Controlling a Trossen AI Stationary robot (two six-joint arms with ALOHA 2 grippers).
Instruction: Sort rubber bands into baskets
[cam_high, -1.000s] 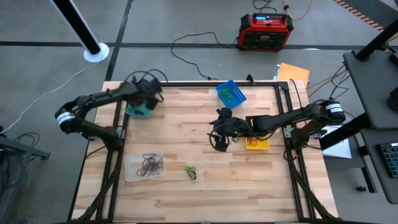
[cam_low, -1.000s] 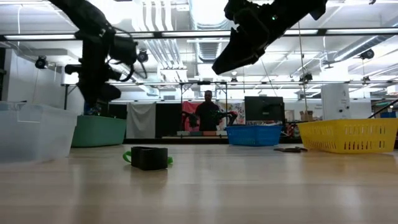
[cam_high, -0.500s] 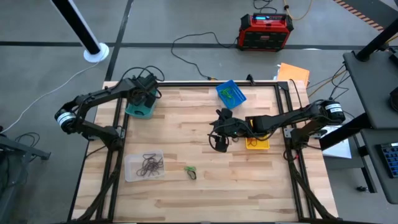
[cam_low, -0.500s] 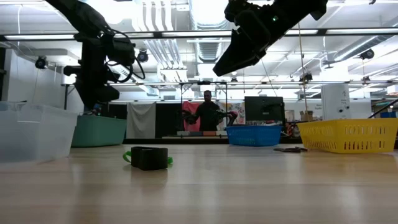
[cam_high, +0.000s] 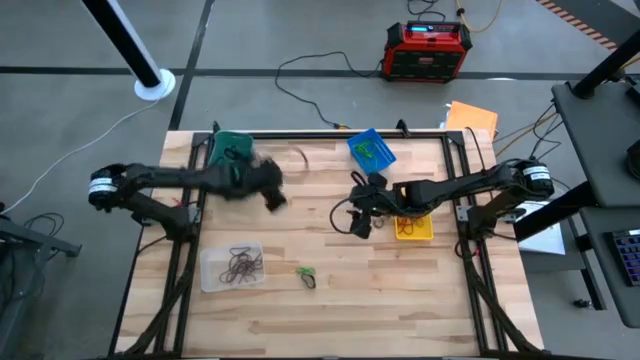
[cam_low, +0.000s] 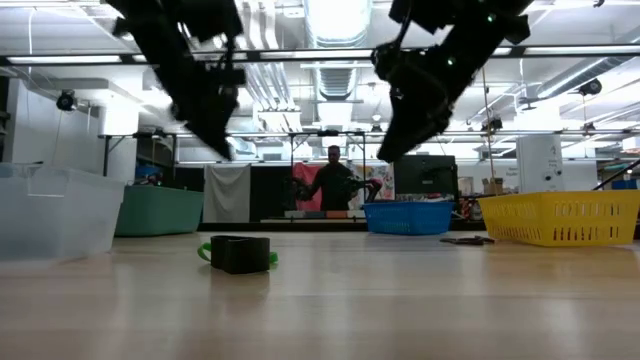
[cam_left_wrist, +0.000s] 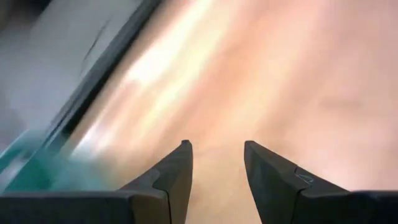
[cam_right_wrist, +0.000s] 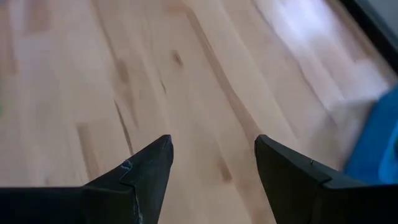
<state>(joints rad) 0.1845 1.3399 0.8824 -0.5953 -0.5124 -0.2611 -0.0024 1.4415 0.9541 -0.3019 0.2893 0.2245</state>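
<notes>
Dark rubber bands (cam_high: 240, 264) lie in the clear basket (cam_high: 214, 272) at the near left. Green bands (cam_high: 372, 152) lie in the blue basket (cam_high: 358, 146) at the far edge. One green band (cam_high: 304, 270) lies on the table against a small black band (cam_low: 240, 253). The teal basket (cam_high: 232, 146) stands at the far left, and the yellow basket (cam_high: 414, 231) sits under my right arm. My left gripper (cam_left_wrist: 214, 144) hangs open above bare wood right of the teal basket (cam_left_wrist: 25, 175). My right gripper (cam_right_wrist: 213, 140) hangs open above the table's middle, with the blue basket (cam_right_wrist: 379, 137) close by.
A black frame rail (cam_high: 300, 134) runs along the table's far edge and down both sides. Bare wood lies between the clear basket and the yellow basket and along the near edge. A person (cam_low: 333, 180) stands in the room far behind the table.
My left gripper has swung quickly from above the teal basket toward the table's right, out over the bare wood, and has turned as it went. My right gripper has tipped further down and rolled a little above the table's middle. The baskets have stayed put.
</notes>
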